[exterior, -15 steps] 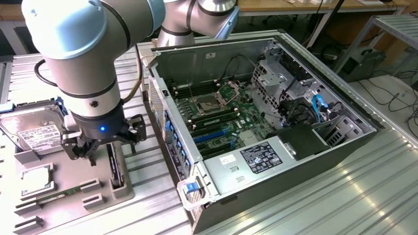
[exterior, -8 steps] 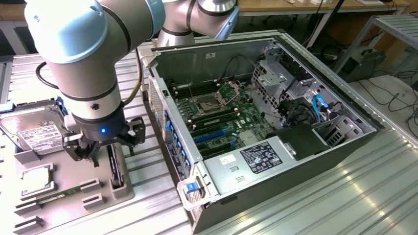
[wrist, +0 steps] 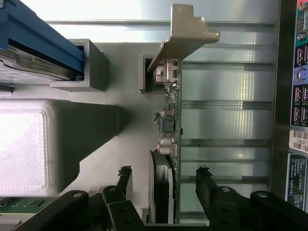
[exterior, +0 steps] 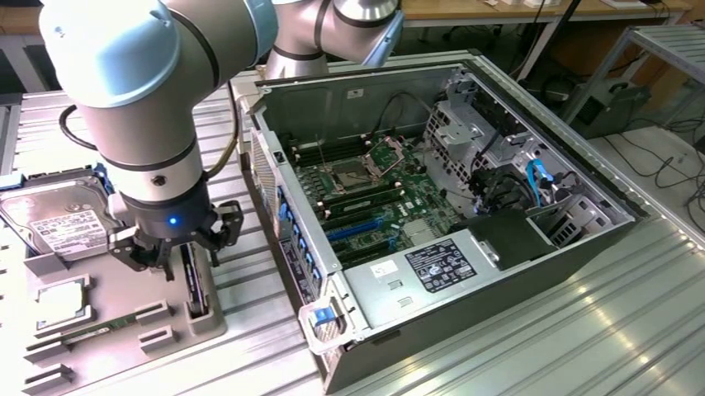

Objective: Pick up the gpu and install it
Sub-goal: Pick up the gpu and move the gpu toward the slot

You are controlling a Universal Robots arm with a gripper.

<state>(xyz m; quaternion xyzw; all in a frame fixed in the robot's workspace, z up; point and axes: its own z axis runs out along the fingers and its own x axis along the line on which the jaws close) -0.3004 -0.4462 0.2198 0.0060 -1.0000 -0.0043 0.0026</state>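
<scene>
The gpu (exterior: 196, 290) stands on its long edge in a slot of the grey holder (exterior: 215, 326) on the table (exterior: 617, 330), at the exterior view's left, just beside the open computer case (exterior: 330, 272). The gripper (exterior: 177, 266) hangs directly above it, so the card lies straight below and between the fingers rather than off to either side.

In the wrist view the card (wrist: 172, 113) shows edge-on as a thin line running away from the gripper (wrist: 164, 175). Its long axis lies square to the line between the two fingers (wrist: 126, 180), so they face its flat sides. One finger stands on each side with a visible gap to the card. The gripper is spread apart, straddling the card and not clamped on it. The gap on the component side looks narrower, where a dark round part bulges out, probably a fan, though the angle is too steep to be sure.

The card itself is thin, with a green edge and small chips and connectors standing off one face. Its silvery bracket (wrist: 185, 33) is at the end farther from the fingers, bent over at the top into a small tab. In the exterior view the gpu's long axis runs near to far, roughly parallel to the case's side wall. The hard drive (exterior: 61, 219) sits farther left in the same holder, well apart from the gripper.
</scene>
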